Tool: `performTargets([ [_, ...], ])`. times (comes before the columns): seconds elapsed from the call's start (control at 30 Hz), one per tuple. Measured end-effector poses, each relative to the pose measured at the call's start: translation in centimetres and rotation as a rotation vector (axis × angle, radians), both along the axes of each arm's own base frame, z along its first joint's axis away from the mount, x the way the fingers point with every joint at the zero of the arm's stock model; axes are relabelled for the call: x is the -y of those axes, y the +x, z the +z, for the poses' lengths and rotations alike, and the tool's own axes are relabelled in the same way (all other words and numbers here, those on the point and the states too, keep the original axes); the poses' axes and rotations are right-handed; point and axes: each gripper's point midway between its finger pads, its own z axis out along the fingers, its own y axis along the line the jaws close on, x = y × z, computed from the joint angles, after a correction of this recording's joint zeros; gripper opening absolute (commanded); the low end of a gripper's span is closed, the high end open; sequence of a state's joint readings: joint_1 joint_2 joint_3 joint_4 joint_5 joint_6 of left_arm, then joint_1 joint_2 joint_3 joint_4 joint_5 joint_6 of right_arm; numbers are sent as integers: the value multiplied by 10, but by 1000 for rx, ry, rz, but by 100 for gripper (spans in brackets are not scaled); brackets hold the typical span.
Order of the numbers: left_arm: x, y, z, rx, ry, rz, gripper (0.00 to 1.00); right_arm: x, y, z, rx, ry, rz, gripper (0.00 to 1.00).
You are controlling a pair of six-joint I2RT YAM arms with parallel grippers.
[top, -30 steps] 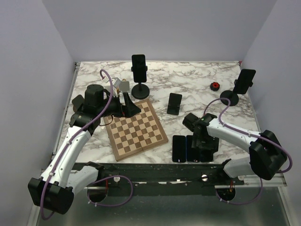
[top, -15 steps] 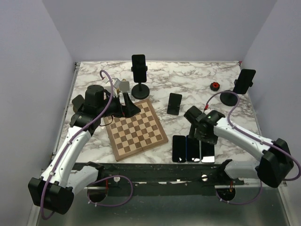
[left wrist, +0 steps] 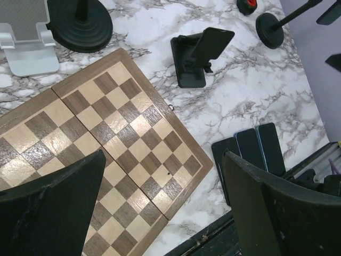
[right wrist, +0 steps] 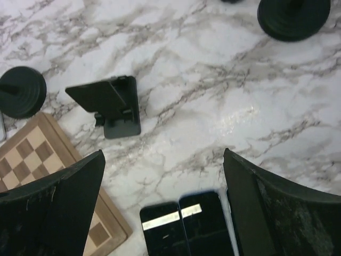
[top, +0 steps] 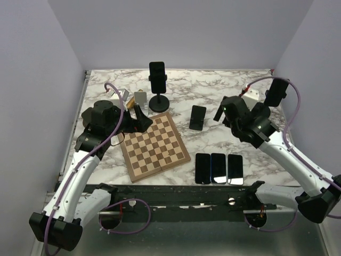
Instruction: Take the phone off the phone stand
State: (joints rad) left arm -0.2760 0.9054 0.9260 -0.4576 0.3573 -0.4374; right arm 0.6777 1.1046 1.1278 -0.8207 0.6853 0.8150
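Three flat phones [top: 218,168] lie face up, side by side, at the near edge of the marble table [top: 213,90], just right of the chessboard's [top: 154,146] near corner. Two other phones sit on stands. The back phone [top: 157,74] is clamped upright on a tall stand [top: 159,102] with a round base, just behind the chessboard. A low black folding stand [left wrist: 186,66] sits empty, right of the chessboard and behind the flat row. The right phone [top: 277,90] is held at an angle on a second tall stand [left wrist: 269,29] near the table's right edge; in the top view the right arm hides its base.

The left claw [left wrist: 163,160] hovers over the chessboard with its fingers spread wide and nothing between them. The right claw [right wrist: 163,157] is also spread wide and grips nothing. It hangs above bare marble right of the folding stand and behind the flat phones, and touches neither.

A small white holder [left wrist: 26,45] with a grey face stands beside the tall stand's base, at the far left corner of the chessboard. A small red object [left wrist: 246,5] lies on the marble near the second tall stand.
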Motion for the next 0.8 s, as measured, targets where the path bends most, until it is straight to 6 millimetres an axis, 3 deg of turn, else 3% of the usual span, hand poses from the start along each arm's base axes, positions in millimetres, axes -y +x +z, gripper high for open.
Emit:
performTargets([
  [0.17,-2,1,6,15,-6,16,99,11,48,32,61,-85,5,100],
  [0.27,-1,4,27,54,-33,24,99,2,76,44,60,-113,87,100],
  [0.43,-11,16,83,211,-73,113,99,-77,135,58,73,-41,281,100],
  [0.53,-28,23,110,313,-77,213,99,-132,147,46,66,-29,359,100],
  [0.67,-53,29,124,393,-46,337,99,-212,163,41,97,3,423,100],
  [0.8,-74,38,107,402,27,436,99,-256,174,28,110,38,438,100],
])
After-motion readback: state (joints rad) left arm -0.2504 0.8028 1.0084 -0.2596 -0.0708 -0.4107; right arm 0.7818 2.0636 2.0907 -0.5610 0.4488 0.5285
